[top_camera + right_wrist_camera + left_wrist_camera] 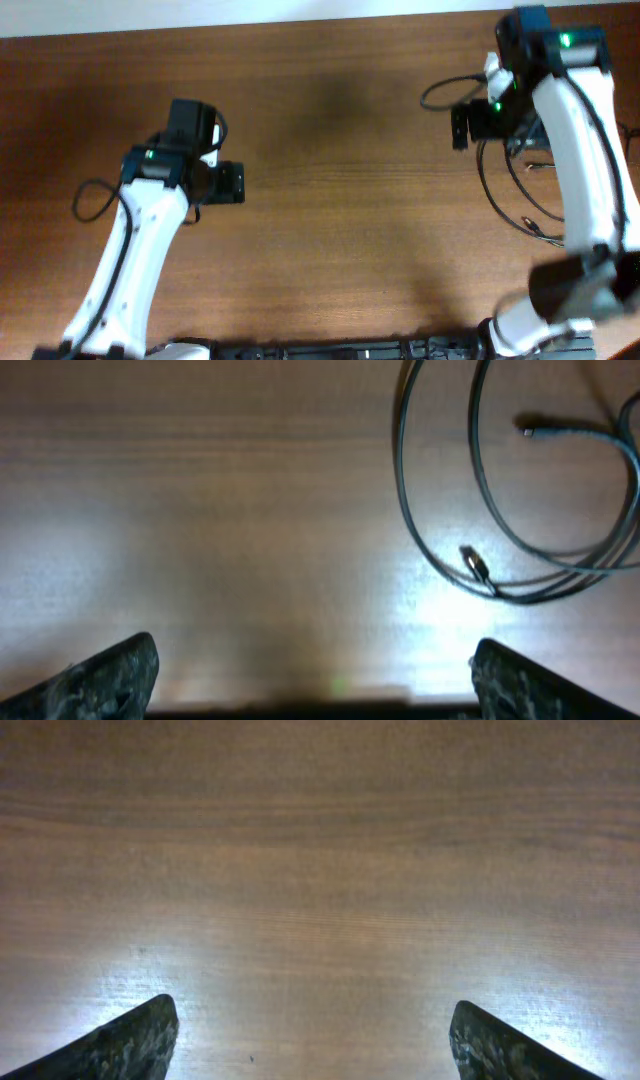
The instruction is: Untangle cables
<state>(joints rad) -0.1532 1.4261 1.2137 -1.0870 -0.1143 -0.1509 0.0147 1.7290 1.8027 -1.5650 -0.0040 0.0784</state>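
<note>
The cables (485, 186) are thin black cords lying in loose overlapping loops on the wooden table at the right, partly hidden under my right arm. In the right wrist view the cables (402, 470) curve through the upper right, with a silvery plug tip (475, 563) and a second plug (530, 430) lying on the wood. My right gripper (461, 126) (315, 680) is open and empty, to the left of the loops and apart from them. My left gripper (232, 184) (310, 1040) is open and empty over bare wood at the left, far from the cables.
The table's far edge (250, 28) runs along the top of the overhead view. A thicker black robot wire (445, 92) loops by the right wrist and another (92, 201) by the left arm. The arm bases stand at the near edge.
</note>
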